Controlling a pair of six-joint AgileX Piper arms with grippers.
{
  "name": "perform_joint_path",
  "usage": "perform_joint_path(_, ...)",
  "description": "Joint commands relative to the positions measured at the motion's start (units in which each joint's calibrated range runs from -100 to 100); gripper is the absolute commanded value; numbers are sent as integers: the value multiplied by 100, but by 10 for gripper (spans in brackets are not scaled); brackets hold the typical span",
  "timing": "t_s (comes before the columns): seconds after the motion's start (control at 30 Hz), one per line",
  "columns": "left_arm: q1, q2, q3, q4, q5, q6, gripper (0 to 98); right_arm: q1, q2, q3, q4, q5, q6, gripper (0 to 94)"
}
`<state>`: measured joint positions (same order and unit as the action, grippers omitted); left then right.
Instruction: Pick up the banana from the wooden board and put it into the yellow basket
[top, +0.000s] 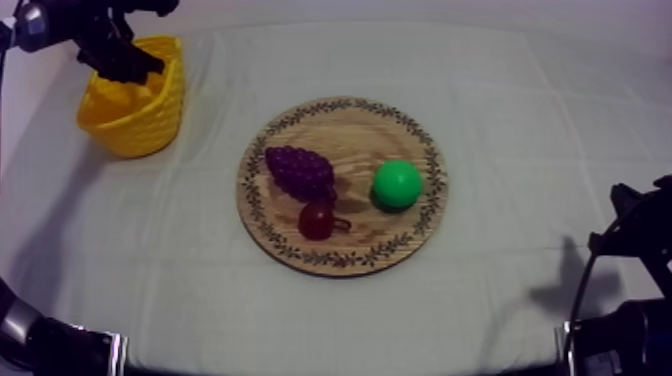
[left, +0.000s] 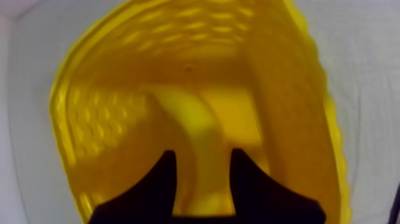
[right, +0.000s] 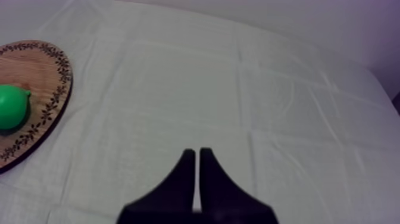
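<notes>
The yellow banana (left: 190, 119) lies inside the yellow basket (left: 286, 119), its near end between my left gripper's (left: 203, 155) two black fingers, which are part open round it. From above, that gripper (top: 125, 65) reaches down into the basket (top: 140, 125) at the table's far left. The round wooden board (top: 343, 104) sits at the table's middle. My right gripper (right: 197, 152) hangs over bare cloth to the right of the board (right: 41, 83), its fingers together as a narrow wedge.
On the board lie a bunch of purple grapes (top: 298, 170), a small red fruit (top: 317, 221) and a round green fruit (top: 397, 185). The right arm (top: 640, 225) rests at the table's right edge. Bare cloth lies between board and basket.
</notes>
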<state>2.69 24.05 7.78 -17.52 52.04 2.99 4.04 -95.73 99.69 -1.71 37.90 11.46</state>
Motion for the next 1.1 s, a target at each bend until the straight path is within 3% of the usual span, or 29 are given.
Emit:
perform_joint_path(0.0, 33, -159, 225, 9, -259, -8, 304, 2, -2, -3, -2, 0, -1, 3)
perform_joint_path(0.13, 152, -667, 745, 20, -689, 2, 112, 2, -2, -3, -2, 0, -1, 3)
perform_joint_path(0.27, 314, -1475, 1561, -7, -1256, 165, 28, 2, -2, -3, -2, 0, -1, 3)
perform_joint_path(0.47, 346, -3162, 3401, -34, -2702, 548, 4, 2, -2, -3, -2, 0, -1, 3)
perform_joint_path(0.57, 343, -4007, 4165, -36, -3061, 660, 2, 2, -2, -3, -2, 0, -1, 3)
perform_joint_path(0.97, 226, -7278, 6610, -12, -3270, 1086, 1, 2, -2, -3, -2, 0, -1, 3)
perform_joint_path(1.07, 58, -8101, 7170, 175, -3237, 1022, 0, 2, -2, -3, -2, 0, -1, 3)
